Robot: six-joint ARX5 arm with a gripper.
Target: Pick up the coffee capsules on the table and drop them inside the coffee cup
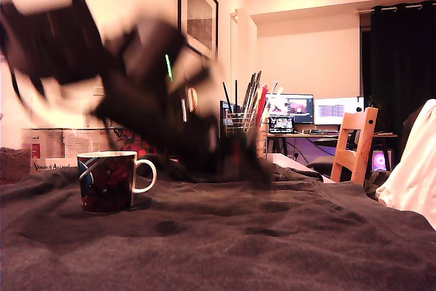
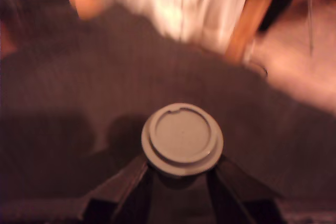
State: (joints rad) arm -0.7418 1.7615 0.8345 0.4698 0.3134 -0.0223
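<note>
Some lettering on the boxes (image 1: 51, 146) is legible.

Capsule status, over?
Gripper shut on grey capsule, above the cloth. Arm blurred, mid-motion. Cup upright at exterior view's left, nothing seen blocking it.

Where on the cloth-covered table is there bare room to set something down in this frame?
Free: the wide front stretch of the table, and the cloth toward the exterior view's right, up to the white fabric. Crowded: the back, where the coffee cup stands at the left, the blurred arm sweeps beside it, and the wire-mesh holder stands behind. The hand grips a grey capsule.
</note>
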